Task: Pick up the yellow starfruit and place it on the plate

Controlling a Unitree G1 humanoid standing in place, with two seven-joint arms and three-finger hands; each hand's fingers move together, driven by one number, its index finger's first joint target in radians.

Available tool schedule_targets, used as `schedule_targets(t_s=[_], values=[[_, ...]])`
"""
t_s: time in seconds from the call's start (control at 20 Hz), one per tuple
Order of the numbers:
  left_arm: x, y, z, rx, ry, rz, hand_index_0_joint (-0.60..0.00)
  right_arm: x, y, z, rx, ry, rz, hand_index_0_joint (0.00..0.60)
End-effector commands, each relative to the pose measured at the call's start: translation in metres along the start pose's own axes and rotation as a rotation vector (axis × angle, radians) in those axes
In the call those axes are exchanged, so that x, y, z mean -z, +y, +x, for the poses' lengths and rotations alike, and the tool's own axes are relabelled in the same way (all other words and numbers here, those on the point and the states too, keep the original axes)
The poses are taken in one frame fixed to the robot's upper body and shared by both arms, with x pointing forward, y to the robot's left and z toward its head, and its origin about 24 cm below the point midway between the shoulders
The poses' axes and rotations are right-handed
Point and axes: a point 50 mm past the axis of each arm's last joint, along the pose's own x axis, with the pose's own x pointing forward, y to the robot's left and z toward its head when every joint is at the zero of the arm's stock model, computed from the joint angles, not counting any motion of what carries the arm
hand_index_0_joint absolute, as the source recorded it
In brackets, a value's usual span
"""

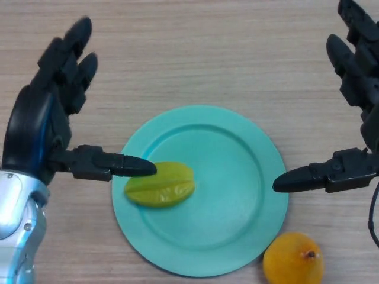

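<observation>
The yellow starfruit lies on the left part of the turquoise plate, in the lower middle of the head view. My left hand is open at the left, fingers straight; its thumb tip reaches over the plate's left rim, right beside the starfruit's upper left end. I cannot tell whether it touches the fruit. My right hand is open at the right, holding nothing; its thumb tip hovers at the plate's right rim.
An orange fruit sits on the wooden table just off the plate's lower right rim, under my right thumb.
</observation>
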Motion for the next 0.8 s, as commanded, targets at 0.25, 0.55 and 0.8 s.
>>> schedule_targets(t_s=[0.25,0.55,0.8], values=[[-0.026,0.019,-0.018,0.005,-0.169,0.083,0.0,-0.021,-0.005,-0.003,0.014,-0.21,-0.002,0.0],[-0.034,0.033,-0.018,-0.082,-0.236,0.219,0.0,-0.014,-0.003,-0.002,-0.018,-0.174,-0.006,0.0],[-0.045,0.041,-0.019,-0.111,-0.293,0.222,0.0,-0.015,0.002,-0.001,-0.033,-0.179,-0.018,0.0]])
